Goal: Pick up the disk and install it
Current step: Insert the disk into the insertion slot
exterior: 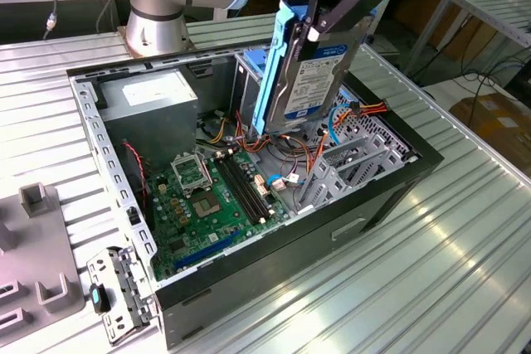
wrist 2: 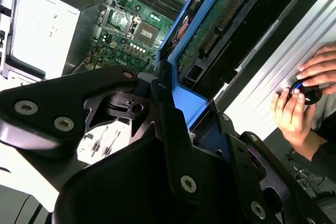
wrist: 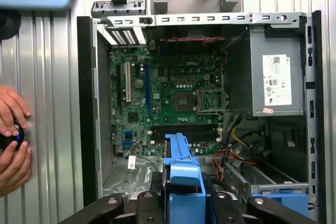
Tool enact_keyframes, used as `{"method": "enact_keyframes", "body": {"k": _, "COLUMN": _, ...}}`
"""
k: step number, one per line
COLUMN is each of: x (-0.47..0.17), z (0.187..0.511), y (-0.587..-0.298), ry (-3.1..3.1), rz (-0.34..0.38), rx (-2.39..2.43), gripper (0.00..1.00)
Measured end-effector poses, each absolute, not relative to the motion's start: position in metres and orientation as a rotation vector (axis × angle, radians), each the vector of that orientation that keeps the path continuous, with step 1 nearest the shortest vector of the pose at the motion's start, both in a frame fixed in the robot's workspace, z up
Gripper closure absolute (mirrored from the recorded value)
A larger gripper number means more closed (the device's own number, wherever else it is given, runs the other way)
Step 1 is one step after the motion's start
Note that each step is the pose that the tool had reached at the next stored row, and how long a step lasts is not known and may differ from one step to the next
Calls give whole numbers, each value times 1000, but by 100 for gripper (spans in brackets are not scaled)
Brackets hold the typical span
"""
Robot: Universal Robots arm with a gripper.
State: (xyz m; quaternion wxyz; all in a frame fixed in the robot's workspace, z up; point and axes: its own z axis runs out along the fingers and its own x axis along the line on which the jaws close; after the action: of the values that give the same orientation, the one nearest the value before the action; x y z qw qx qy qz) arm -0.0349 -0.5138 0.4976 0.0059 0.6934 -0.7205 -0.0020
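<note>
The disk, a silver hard drive with a white-and-blue label in blue carrier rails, hangs on edge above the open computer case, over its cables and drive bay. My gripper is shut on its upper end, black fingers on either side. In the second wrist view the disk's green circuit-board underside and blue rail run away from the gripper. In the first wrist view the blue carrier sticks out between the fingers over the case's motherboard.
A grey power supply box fills the case's back corner. A metal drive cage with orange and red cables lies below the disk. A person's hands rest on a device on the ribbed table. Grey fixtures and a bracket lie beside the case.
</note>
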Motion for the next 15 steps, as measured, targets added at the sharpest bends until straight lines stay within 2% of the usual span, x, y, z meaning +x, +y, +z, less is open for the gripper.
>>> {"method": "enact_keyframes", "body": {"k": 6, "x": -29, "z": 495, "y": -526, "ry": -2255, "rz": -7, "rx": 2170, "gripper": 63}}
{"method": "enact_keyframes", "body": {"k": 15, "x": -28, "z": 495, "y": -527, "ry": -2255, "rz": -7, "rx": 2170, "gripper": 63}}
